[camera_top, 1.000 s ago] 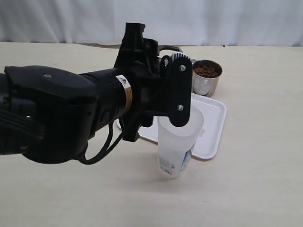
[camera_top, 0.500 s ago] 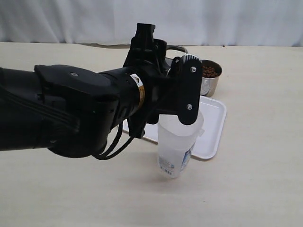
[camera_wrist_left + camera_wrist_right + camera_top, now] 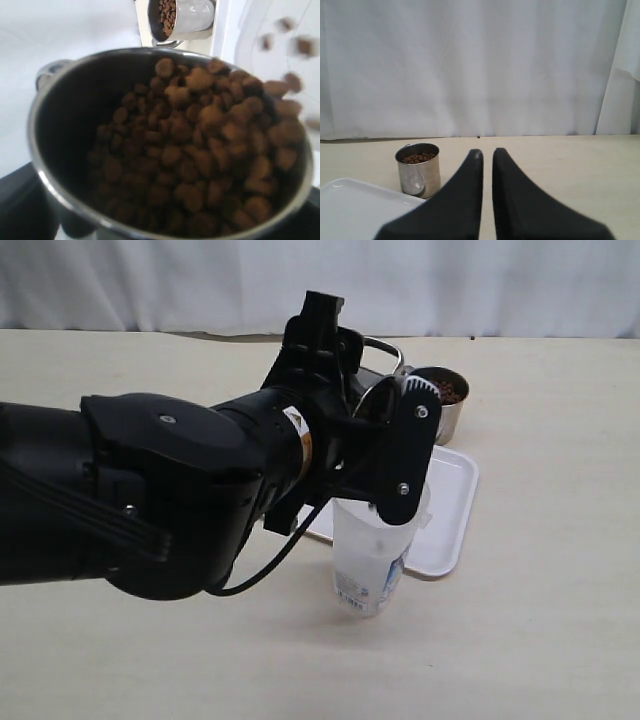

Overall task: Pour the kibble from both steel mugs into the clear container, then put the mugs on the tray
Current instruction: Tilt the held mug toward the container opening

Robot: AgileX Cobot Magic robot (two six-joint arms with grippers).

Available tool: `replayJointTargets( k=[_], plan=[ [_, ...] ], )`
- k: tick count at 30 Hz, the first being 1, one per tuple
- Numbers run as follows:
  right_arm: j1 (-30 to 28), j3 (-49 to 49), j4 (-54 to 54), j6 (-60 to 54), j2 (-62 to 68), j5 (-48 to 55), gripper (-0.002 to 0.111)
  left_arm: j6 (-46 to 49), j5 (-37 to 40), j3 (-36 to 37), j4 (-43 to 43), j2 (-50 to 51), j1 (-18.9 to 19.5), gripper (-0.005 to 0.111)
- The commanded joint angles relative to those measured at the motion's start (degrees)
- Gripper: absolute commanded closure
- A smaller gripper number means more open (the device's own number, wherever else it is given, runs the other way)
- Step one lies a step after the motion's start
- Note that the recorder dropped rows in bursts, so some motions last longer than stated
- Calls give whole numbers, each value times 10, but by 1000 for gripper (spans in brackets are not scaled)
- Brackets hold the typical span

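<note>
Steel mug (image 3: 70,130), long axis tilted; mouth toward clear container (image 3: 372,560)

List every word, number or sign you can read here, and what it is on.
Label on the clear container: blue and dark print, too small to read.
Sticker on the left arm: orange and white, too blurred to read.
Nothing else carries text.

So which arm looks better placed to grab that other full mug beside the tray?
Probably the right. The right gripper is empty, shut, and points toward the full mug; the left gripper is busy tipping its own mug over the clear container.
</note>
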Motion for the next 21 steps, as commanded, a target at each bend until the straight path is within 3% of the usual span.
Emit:
replayJointTargets(
  k=[1, 21],
  plan=[
    [3, 2, 0, 0, -2, -4, 103, -1, 7, -6, 16, -4, -1, 107],
    [3, 2, 0, 0, -2, -4, 103, 45, 20, -6, 19, -4, -1, 107]
  ],
)
